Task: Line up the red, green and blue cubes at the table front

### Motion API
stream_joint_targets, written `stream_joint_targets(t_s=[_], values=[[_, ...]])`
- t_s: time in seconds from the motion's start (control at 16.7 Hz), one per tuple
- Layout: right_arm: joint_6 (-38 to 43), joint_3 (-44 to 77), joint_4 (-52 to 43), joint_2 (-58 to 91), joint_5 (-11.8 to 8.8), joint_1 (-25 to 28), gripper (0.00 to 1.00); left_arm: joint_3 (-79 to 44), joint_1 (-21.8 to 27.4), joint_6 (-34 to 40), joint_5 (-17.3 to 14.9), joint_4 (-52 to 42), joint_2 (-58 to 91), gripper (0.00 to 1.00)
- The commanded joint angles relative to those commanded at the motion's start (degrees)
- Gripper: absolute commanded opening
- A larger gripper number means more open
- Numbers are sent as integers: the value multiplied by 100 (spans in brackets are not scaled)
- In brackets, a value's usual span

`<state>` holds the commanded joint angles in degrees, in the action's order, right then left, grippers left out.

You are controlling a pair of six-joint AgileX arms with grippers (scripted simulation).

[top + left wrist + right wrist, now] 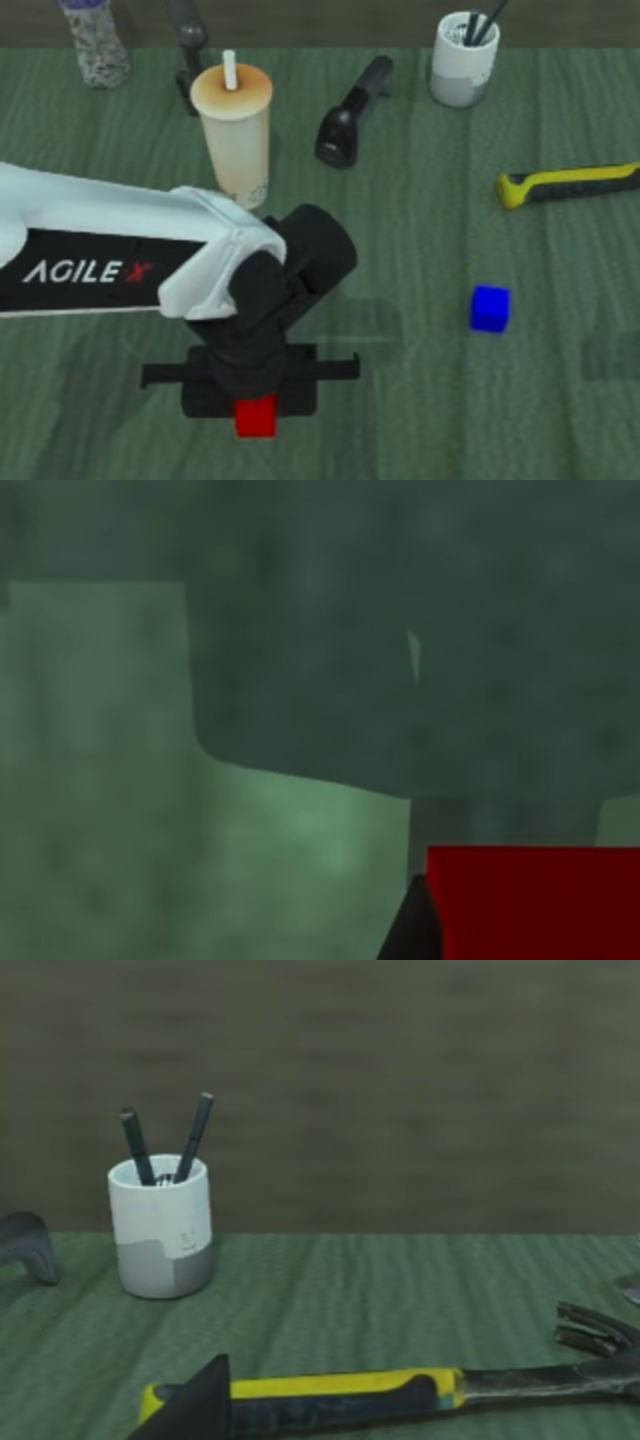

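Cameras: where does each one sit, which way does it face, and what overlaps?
Top view: above the table, looking down; shows the left arm, its gripper at the red cube.
Left wrist view: faces the table closely; a dark fingertip beside the red cube.
Right wrist view: low, facing the pen cup and hammer.
Shared: the hammer and pen cup also show from above.

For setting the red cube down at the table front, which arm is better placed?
Left. The left gripper is already over the front edge with the red cube between its fingers. The right arm is out of the top view, and its wrist camera faces the hammer and pen cup.
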<state>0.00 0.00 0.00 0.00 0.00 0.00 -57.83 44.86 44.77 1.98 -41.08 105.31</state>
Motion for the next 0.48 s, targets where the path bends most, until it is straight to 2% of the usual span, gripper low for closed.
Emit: stream_joint_targets(t_s=[0.06,0.48], values=[[0,0,0,0,0,0,100,0,0,0,0,0,0,0],[0,0,0,0,0,0,100,0,0,0,0,0,0,53]])
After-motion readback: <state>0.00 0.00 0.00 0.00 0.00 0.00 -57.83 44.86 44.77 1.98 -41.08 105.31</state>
